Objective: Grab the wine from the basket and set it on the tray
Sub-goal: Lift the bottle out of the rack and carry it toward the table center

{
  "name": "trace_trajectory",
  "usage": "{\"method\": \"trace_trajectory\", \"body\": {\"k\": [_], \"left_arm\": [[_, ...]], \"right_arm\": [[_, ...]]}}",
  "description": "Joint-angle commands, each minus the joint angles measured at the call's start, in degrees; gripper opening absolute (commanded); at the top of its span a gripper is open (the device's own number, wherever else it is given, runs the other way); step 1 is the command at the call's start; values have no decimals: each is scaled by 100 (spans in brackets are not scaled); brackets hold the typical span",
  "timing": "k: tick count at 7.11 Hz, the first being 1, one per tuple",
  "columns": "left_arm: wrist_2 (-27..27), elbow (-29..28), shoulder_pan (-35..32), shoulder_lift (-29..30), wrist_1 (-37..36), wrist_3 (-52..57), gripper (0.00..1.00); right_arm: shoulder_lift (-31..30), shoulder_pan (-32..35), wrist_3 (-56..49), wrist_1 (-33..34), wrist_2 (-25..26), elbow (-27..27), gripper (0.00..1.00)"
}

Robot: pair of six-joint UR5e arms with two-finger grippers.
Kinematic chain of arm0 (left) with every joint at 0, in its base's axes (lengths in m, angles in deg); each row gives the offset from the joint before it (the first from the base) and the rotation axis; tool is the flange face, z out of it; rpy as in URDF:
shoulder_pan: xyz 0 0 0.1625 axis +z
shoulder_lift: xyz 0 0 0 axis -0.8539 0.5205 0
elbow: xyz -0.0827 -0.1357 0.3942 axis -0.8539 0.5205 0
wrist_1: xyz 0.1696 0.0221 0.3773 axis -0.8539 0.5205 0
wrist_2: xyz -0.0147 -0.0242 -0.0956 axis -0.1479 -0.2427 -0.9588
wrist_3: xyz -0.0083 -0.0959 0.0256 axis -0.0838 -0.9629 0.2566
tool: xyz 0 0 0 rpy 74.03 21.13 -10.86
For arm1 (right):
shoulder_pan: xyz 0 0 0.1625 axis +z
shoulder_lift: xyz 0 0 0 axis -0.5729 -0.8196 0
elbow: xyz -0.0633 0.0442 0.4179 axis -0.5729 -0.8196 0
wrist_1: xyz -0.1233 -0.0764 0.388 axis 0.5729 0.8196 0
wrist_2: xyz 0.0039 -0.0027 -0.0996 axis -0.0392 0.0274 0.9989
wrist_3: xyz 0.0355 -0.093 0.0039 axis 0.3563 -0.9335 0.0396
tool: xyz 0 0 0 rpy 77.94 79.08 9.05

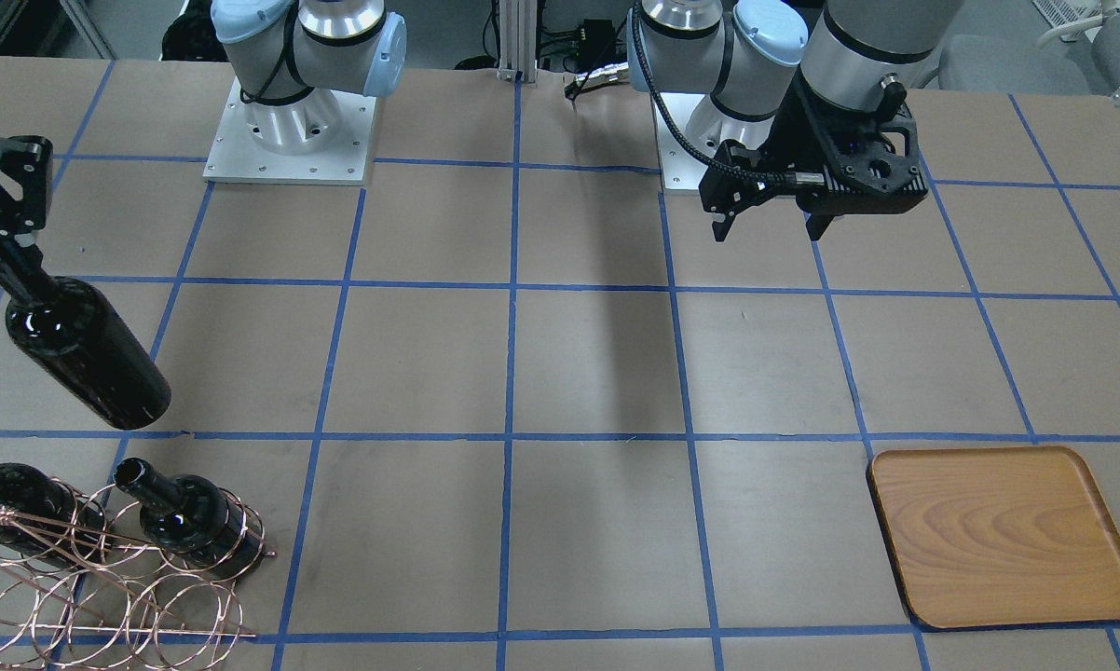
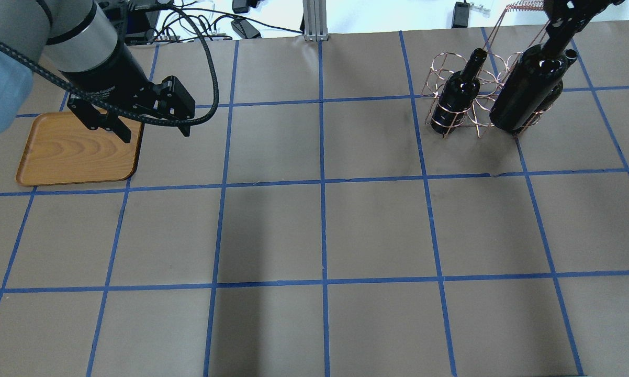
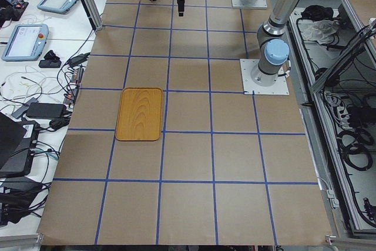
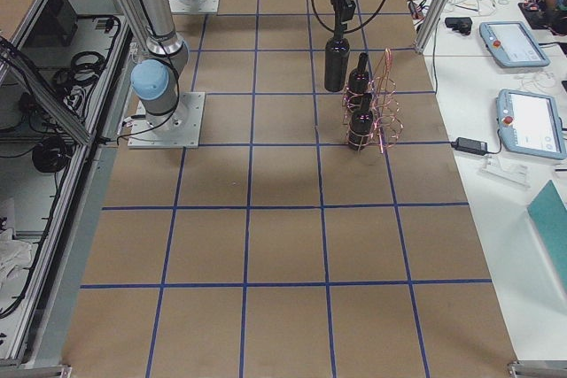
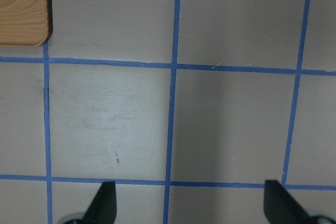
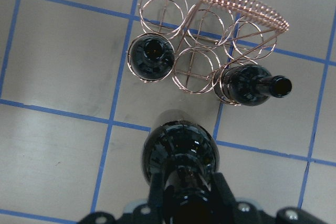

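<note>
Seen from overhead, the tray [image 2: 74,157] lies at ten o'clock, the basket [image 6: 247,10] far off at two. The wine [image 2: 529,89] hangs tilted just beside the basket, neck pinched in the right gripper [image 6: 185,195]; glossy glass may slip on the long carry. The left gripper [image 2: 155,132] gapes wide, empty.
</note>
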Motion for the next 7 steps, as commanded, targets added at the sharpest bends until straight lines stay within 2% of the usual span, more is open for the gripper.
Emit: {"method": "trace_trajectory", "body": {"k": [1, 2, 3, 6, 7], "left_arm": [[19, 0, 0, -68, 7, 7, 100], [19, 9, 9, -94, 15, 16, 100], [36, 9, 18, -121, 15, 50, 100], [28, 9, 44, -156, 24, 279, 100], [28, 9, 70, -165, 24, 279, 100]], "right_arm": [[8, 859, 1802, -190, -213, 44, 0], [87, 1273, 2422, -164, -415, 114, 0], [122, 1677, 2837, -42, -408, 219, 0], [385, 3038, 4620, 1027, -294, 877, 0], [430, 3409, 4913, 1362, -267, 1167, 0]]}}
